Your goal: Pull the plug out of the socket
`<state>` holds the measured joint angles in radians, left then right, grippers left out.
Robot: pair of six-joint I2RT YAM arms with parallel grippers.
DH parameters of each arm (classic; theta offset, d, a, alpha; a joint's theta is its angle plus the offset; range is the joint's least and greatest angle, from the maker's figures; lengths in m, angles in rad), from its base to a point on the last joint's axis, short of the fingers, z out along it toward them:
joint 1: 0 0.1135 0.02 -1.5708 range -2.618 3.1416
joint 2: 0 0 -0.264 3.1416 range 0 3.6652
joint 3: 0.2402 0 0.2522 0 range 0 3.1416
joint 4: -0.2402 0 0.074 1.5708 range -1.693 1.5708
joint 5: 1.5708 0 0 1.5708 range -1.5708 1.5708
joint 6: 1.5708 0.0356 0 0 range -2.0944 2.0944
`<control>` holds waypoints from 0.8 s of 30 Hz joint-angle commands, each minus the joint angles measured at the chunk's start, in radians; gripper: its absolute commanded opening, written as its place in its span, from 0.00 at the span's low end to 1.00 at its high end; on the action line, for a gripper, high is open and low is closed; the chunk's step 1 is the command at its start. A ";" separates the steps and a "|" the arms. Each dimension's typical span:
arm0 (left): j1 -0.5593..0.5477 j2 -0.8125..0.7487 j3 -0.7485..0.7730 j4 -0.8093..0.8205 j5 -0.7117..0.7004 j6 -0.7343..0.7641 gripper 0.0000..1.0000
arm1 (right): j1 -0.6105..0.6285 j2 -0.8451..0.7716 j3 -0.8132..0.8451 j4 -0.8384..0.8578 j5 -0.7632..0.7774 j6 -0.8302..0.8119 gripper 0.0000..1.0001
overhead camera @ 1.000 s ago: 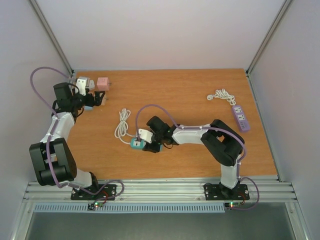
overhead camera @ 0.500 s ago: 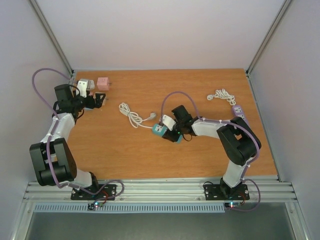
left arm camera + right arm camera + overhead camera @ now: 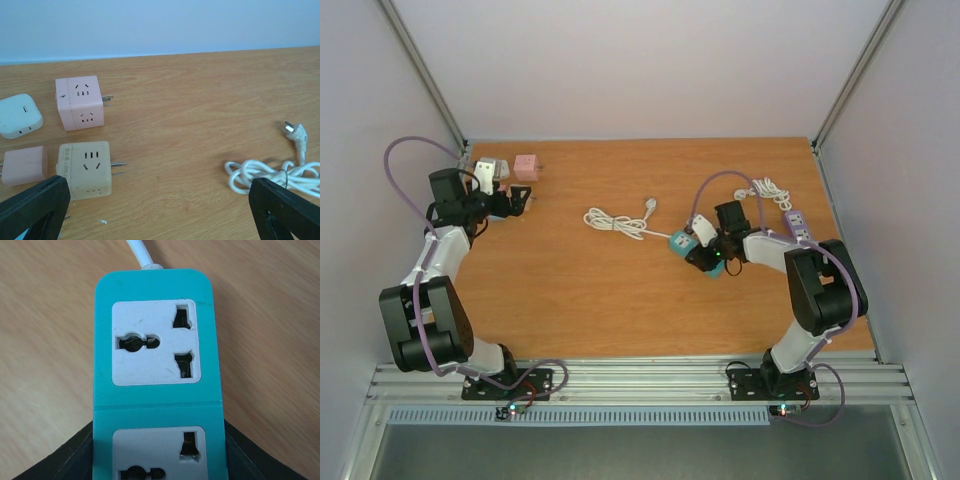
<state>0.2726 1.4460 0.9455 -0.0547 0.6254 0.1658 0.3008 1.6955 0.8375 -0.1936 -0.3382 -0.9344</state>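
Note:
My right gripper [image 3: 708, 257] is shut on a teal power strip [image 3: 679, 241], held by its sides right of the table's middle. In the right wrist view the strip [image 3: 156, 340] fills the frame between my fingers [image 3: 70, 455], and both of its visible sockets are empty. Its white cord [image 3: 615, 220] trails left and ends in a loose plug [image 3: 649, 206] on the table. My left gripper [image 3: 520, 200] is open and empty at the far left. The left wrist view shows the cord [image 3: 270, 172] and plug [image 3: 295, 134] to its right.
Cube adapters sit in the far left corner: a pink one [image 3: 80, 102], a beige one [image 3: 85, 169], a white one [image 3: 19, 116] and a small pink block [image 3: 24, 165]. A purple power strip [image 3: 801, 235] with a coiled white cord [image 3: 765, 190] lies at the far right.
My right arm has carried the teal strip to the right and farther back, dragging the white cord after it. The left arm has stayed in place.

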 commanded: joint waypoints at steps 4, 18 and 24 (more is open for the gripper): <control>-0.006 -0.019 -0.013 0.044 0.017 0.002 1.00 | -0.169 -0.036 -0.027 -0.084 -0.007 -0.026 0.34; -0.007 -0.005 -0.008 0.044 0.023 0.003 1.00 | -0.504 -0.061 -0.037 -0.161 -0.058 -0.108 0.34; -0.015 -0.005 0.006 0.010 0.021 0.026 1.00 | -0.573 -0.084 -0.067 -0.170 -0.065 -0.135 0.36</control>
<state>0.2668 1.4460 0.9455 -0.0566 0.6327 0.1673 -0.2371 1.6386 0.8024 -0.3027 -0.4225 -1.0473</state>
